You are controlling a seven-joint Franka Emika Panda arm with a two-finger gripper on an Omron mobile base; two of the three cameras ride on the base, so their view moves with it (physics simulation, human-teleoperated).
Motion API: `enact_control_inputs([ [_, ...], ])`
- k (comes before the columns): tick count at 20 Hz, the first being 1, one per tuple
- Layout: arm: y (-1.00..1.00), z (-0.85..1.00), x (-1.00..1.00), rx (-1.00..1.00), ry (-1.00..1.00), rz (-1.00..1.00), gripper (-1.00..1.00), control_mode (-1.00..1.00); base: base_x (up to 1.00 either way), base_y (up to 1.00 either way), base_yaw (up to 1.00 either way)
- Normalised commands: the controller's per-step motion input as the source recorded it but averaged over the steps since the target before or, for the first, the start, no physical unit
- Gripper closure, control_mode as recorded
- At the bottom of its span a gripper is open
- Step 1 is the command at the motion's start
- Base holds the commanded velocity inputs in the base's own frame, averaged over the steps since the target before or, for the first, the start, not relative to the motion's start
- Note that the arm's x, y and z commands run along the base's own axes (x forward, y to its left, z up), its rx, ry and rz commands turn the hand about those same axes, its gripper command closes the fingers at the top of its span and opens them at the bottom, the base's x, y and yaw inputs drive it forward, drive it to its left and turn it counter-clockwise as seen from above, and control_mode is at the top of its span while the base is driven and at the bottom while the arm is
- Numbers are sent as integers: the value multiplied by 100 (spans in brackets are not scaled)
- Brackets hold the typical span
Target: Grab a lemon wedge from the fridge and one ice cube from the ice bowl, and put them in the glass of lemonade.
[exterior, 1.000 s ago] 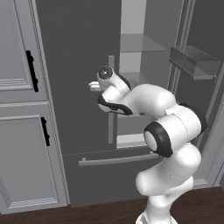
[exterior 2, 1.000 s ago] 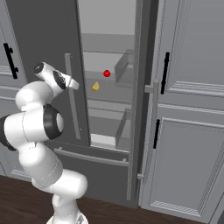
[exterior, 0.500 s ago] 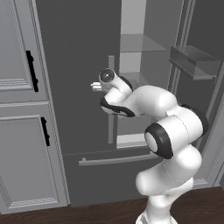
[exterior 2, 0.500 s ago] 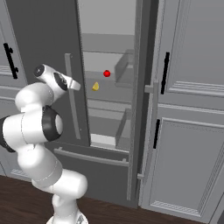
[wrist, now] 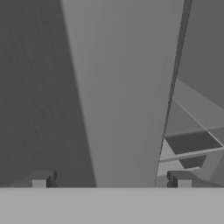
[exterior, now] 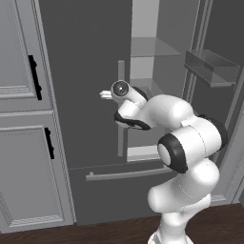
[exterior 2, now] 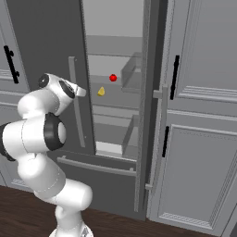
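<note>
The gripper (wrist: 111, 180) has its jaws spread wide and pinches nothing; in the hand view its two dark tips stand on either side of a long light grey bar handle (wrist: 127, 92), which runs up between them, with the dark door face to one side and glass shelves (wrist: 192, 140) of the interior to the other. From the left base view the arm rises from the lower right, bends at a bulky elbow and reaches forward and to the left, so the hand sits at the handle (exterior: 120, 107) of the fridge (exterior: 90, 71), at about mid-height of the left door. The right base view shows the same pose from the other side: the forearm is roughly level and the hand meets the bar on the dark door. The right door stands open, its clear door bins (exterior: 209, 66) visible. Inside, the lemon wedge (exterior 2: 101, 91) rests on a glass shelf near its front edge, with a small red round fruit (exterior 2: 113, 77) a little behind it and to the right. Paneled grey cabinets (exterior 2: 199, 115) with black handles flank the fridge.
</note>
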Motion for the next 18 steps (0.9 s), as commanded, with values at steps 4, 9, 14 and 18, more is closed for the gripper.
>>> enact_control_inputs([
  [4,0,0,33,0,0,2,100,-100,0,0,0],
  [9,0,0,22,0,0,2,100,-100,0,0,0],
  [14,3,0,15,0,1,4,100,-100,0,0,0],
  [18,46,13,1,0,1,20,100,-100,0,0,0],
])
